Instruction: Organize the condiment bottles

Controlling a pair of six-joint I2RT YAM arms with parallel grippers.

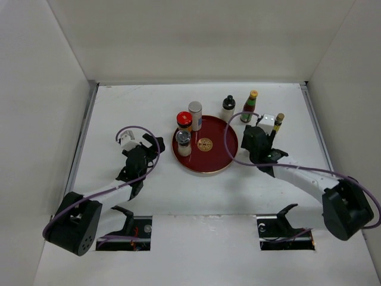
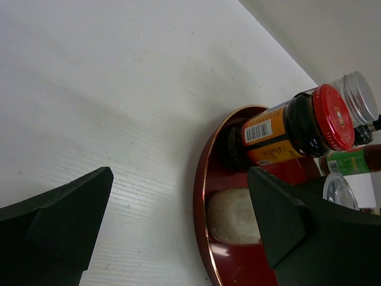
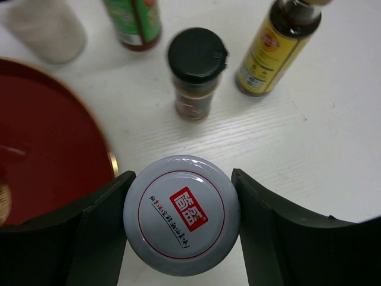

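Note:
My right gripper is shut on a white-capped jar beside the right rim of the round dark-red tray; in the top view the gripper hides the jar. On the tray stand a red-capped jar, a silver-capped bottle and a clear shaker. My left gripper is open and empty, left of the tray. In the left wrist view its jaws face the tray rim, the shaker and the red-capped jar.
Beyond the right gripper stand a white bottle with a black cap, a green-labelled bottle, a black-capped spice shaker and a yellow-labelled dark bottle. White walls enclose the table on three sides.

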